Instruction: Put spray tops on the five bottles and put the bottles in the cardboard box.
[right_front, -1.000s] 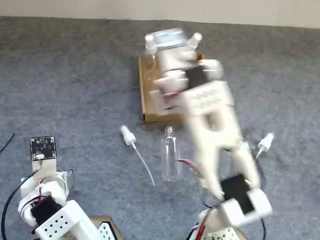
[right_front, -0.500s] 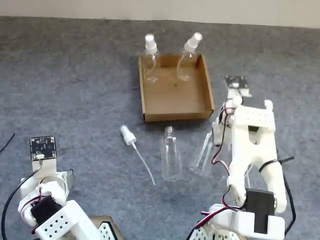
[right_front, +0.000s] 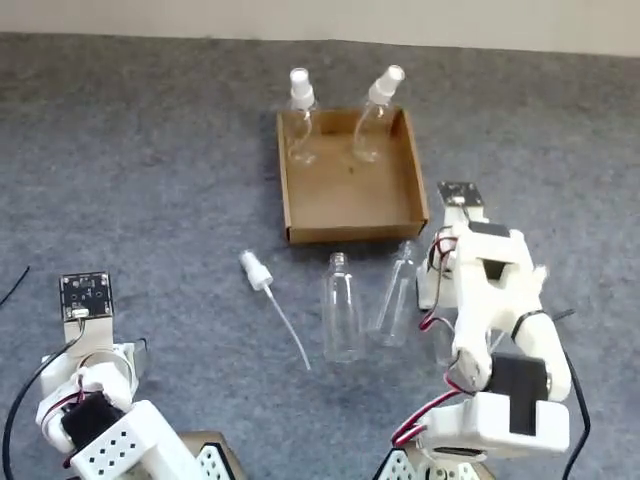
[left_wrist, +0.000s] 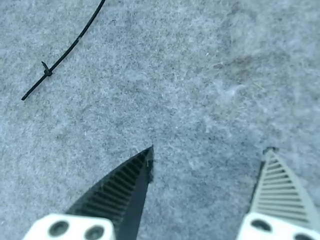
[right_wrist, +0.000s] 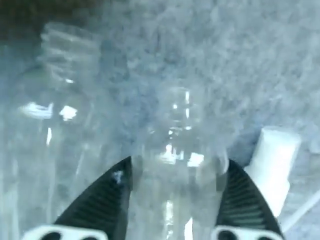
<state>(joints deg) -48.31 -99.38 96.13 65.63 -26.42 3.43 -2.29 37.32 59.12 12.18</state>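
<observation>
A clear bottle is clasped between the right gripper's fingers, beside a loose spray top on the tabletop; being smooth, it may be squeezed out or tipped. The left gripper's fingers are spread wide, empty

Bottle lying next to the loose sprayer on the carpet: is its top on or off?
Off. The bottle lies on the carpet with a bare neck; the spray top lies beside it, apart.
</observation>
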